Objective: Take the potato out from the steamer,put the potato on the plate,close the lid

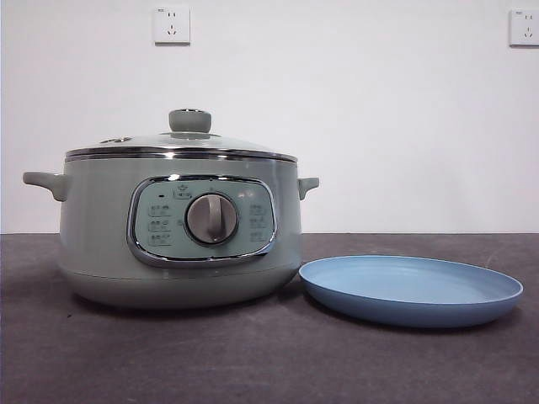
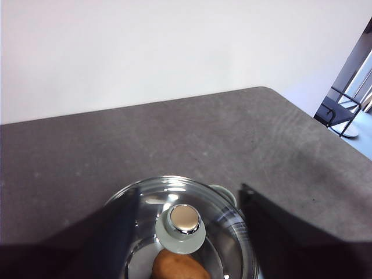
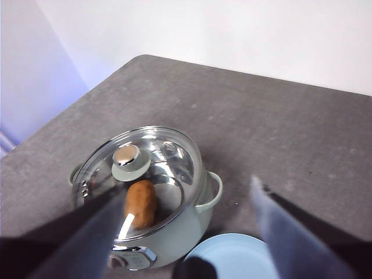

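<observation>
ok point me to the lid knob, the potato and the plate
lid knob (image 2: 185,219), left wrist view, on its shiny top cap
potato (image 3: 140,203), right wrist view, middle of its brown skin, seen through the glass lid
plate (image 1: 370,299), front view, on its outer wall

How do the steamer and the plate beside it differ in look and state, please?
The steamer is tall, deep and pale green; the plate is shallow and light blue. The steamer is closed by its glass lid with the potato inside; the plate lies open and bare. The steamer has a chrome rim and a dial; the plate is plain. Both are round and rest on the table.
</observation>
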